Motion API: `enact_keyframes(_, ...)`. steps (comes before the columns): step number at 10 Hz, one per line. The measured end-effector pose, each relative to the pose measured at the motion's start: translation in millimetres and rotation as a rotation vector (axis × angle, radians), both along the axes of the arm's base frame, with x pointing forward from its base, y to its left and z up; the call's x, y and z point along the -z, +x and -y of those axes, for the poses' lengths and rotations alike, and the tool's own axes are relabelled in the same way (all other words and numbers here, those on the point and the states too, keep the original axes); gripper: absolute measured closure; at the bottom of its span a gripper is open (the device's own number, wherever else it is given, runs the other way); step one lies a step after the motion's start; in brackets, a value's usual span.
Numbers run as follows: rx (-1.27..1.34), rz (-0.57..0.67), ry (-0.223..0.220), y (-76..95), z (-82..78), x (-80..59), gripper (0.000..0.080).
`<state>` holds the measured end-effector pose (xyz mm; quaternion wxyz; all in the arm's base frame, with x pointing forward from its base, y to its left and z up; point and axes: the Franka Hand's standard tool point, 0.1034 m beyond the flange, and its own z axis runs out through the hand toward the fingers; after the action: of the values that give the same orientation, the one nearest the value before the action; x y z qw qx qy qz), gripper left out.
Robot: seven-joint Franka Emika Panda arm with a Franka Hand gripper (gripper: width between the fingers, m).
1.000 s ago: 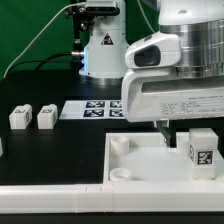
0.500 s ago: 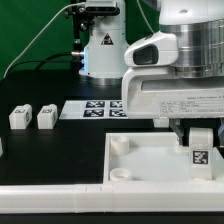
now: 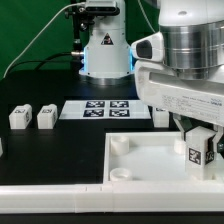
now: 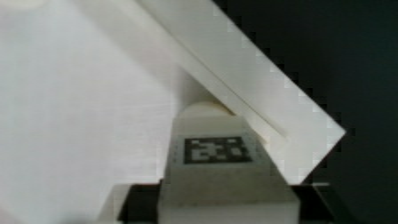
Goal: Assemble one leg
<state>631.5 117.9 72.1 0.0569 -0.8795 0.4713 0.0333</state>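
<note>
With the tool (image 3: 201, 140) clamped on the leg (image 3: 199, 152), keep it upright and turn it to screw it into the panel's (image 3: 150, 160) corner socket.

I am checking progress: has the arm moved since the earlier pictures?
Yes. In the exterior view the arm has turned its gripper in place, uncovering more of the fixed marker board. Its fingers now stand around the leg.

The pincer (image 3: 198, 135) has closed around the leg (image 3: 199, 152).
</note>
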Motion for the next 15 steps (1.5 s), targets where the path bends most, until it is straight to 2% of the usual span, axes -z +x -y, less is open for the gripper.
enact_keyframes(5, 0.682, -0.084, 0.024, 3.1, -3.7, 0.0, 0.0506)
enact_keyframes(7, 0.878, -0.102, 0.017, 4.7, -2.6, -1.4, 0.0506)
enact_keyframes(9, 0.917, -0.097, 0.006, 4.8, -1.1, -1.9, 0.0506)
enact_keyframes(10, 0.901, -0.096, 0.004, 4.1, -2.0, -1.4, 0.0418)
enact_keyframes(11, 0.892, -0.098, 0.003, 3.2, -2.9, -0.4, 0.0418)
enact_keyframes(12, 0.889, -0.097, 0.003, 3.1, -3.1, -0.2, 0.0279)
enact_keyframes(13, 0.869, -0.095, 0.003, 2.8, -4.2, 0.0, 0.0191)
enact_keyframes(14, 0.771, -0.082, 0.012, 2.0, -8.1, -0.3, 0.0191)
enact_keyframes(15, 0.75, -0.071, 0.022, 0.7, -14.1, -4.5, 0.0158)
